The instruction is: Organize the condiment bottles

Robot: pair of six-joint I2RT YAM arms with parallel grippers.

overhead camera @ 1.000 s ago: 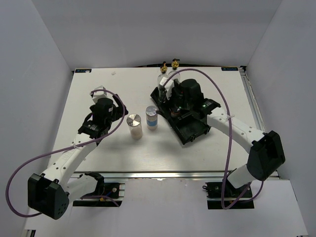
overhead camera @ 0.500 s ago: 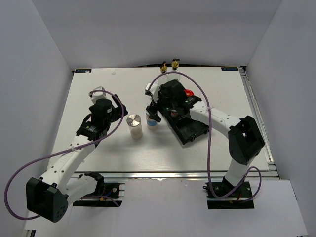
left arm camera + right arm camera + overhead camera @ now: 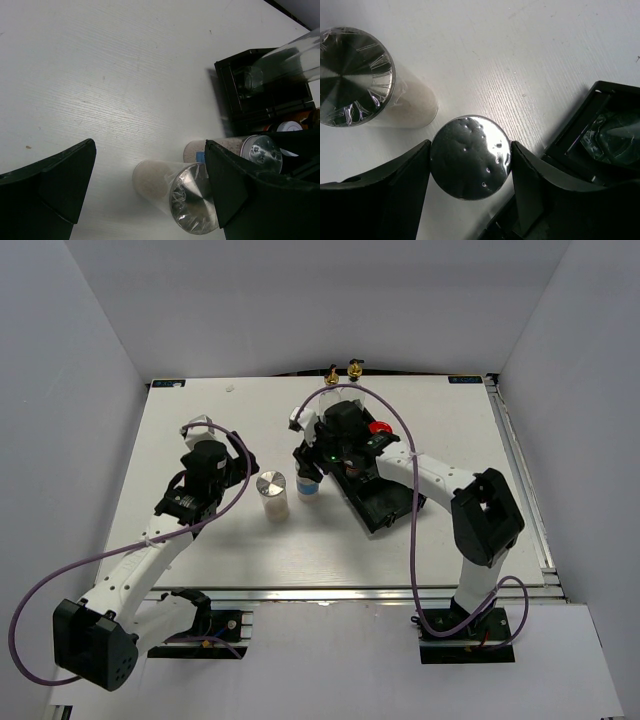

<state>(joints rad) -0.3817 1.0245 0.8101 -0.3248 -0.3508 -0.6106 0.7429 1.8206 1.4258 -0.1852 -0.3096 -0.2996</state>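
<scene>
Right gripper (image 3: 470,162): fingers flanking the cap of the blue-labelled shaker (image 3: 470,145), at or near contact; closure not confirmable. Left gripper (image 3: 149,160): spread wide, holding nothing. Shaker upright on table (image 3: 545,45), between plain shaker (image 3: 357,75) and black tray (image 3: 570,135). Probably light, rigid and slick: grip below the metal cap.

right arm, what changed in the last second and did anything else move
The right gripper swung left off the black tray and now straddles the cap of the blue-labelled shaker; whether it grips yet is unclear. That uncovered the red-lidded jar. Both that shaker and the plain shaker stayed put, as did the tray; the open left gripper barely moved.
</scene>
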